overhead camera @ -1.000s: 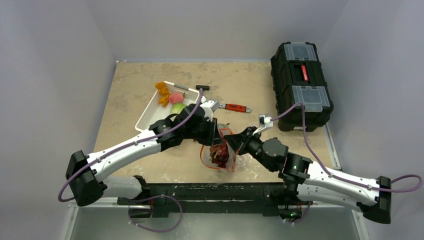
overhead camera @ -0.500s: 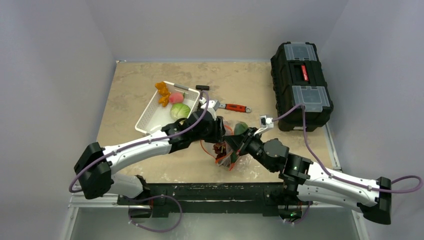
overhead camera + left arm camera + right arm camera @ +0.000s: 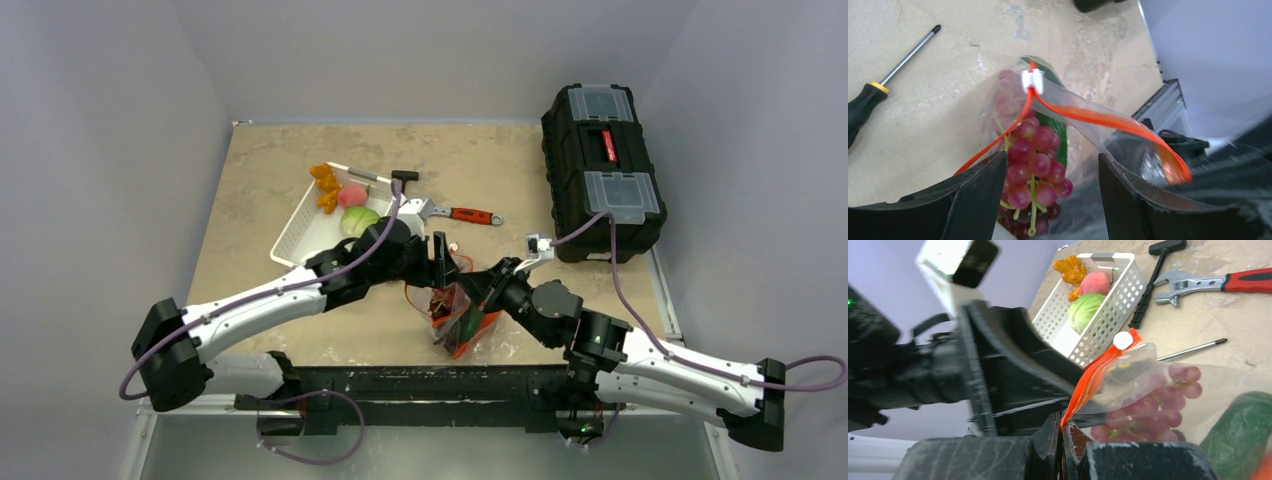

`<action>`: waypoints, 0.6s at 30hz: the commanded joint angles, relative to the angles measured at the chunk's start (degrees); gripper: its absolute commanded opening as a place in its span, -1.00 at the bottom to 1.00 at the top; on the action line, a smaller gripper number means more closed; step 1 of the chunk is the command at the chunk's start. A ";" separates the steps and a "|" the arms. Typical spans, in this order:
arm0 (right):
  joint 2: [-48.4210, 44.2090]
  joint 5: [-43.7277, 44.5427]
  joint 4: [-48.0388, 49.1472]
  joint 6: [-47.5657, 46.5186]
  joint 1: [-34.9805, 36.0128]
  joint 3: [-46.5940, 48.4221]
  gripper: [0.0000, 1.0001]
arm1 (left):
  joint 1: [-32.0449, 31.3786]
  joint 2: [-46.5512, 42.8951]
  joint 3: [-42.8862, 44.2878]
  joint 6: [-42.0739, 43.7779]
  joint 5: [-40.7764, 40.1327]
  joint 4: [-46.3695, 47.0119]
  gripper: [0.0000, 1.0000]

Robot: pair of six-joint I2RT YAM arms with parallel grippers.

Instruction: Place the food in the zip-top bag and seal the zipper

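- Top view, centre: the bag (image 3: 452, 322) lies between the two arm tips, over the lower part of the table (image 3: 260, 160); its red-orange edge faces up.
- Left wrist view: the left gripper (image 3: 1050, 167) is spread wide, with one finger at the lower left and one at the lower right. The bag's mouth stands in the gap, and neither finger is seen to grip it.
- Left wrist view, centre: the zipper (image 3: 1098, 117) runs in two strands that part below the white slider (image 3: 1033, 80), so the mouth is open.
- Right wrist view, bottom centre: the right gripper (image 3: 1062, 429) is pressed together on the zipper (image 3: 1088, 385), pinching the strip just below its bend.
- Both wrist views: the grapes (image 3: 1034, 160) sit inside the bag, with a green piece (image 3: 1243, 432) beside them behind the plastic.
- Right wrist view, upper centre: the basket (image 3: 1118, 300) holds the cabbage (image 3: 1084, 311), the peach (image 3: 1094, 282) and the orange bits (image 3: 1070, 270), well apart from the bag.
- Right wrist view, upper right: the wrench (image 3: 1218, 282) lies on the table, right of the basket.
- Right wrist view, right of centre: a screwdriver (image 3: 1193, 350) lies just above the bag.
- Top view, upper right: a black toolbox (image 3: 603, 170) stands closed at the table's right edge.
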 commanded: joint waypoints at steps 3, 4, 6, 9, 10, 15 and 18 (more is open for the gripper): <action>-3.50 4.74 0.34 -1.82 0.10 1.11 -1.00 | 0.07 -10.08 -0.43 2.54 8.70 -4.02 0.33; -3.60 4.74 -0.72 -1.88 0.12 1.37 -1.00 | 0.07 -11.69 -0.47 2.58 9.61 -4.98 0.32; -3.76 4.34 -1.40 -2.28 0.11 1.89 -1.00 | 0.07 -14.42 -0.28 3.11 10.10 -7.03 0.19; -3.82 4.64 -1.46 -3.06 0.08 2.32 -1.00 | 0.07 -17.96 0.06 3.50 6.44 -13.88 0.14; -3.76 4.70 -2.04 -3.33 0.11 2.82 -1.00 | 0.07 -18.61 -0.28 3.45 4.94 -15.52 0.20; -4.06 4.52 -2.73 -4.57 0.12 3.94 -1.00 | 0.07 -17.47 -3.16 2.99 0.12 -17.87 0.32; -4.73 4.35 -2.89 -4.10 0.12 3.36 -1.00 | 0.07 -13.87 -4.68 1.96 0.47 -15.74 0.29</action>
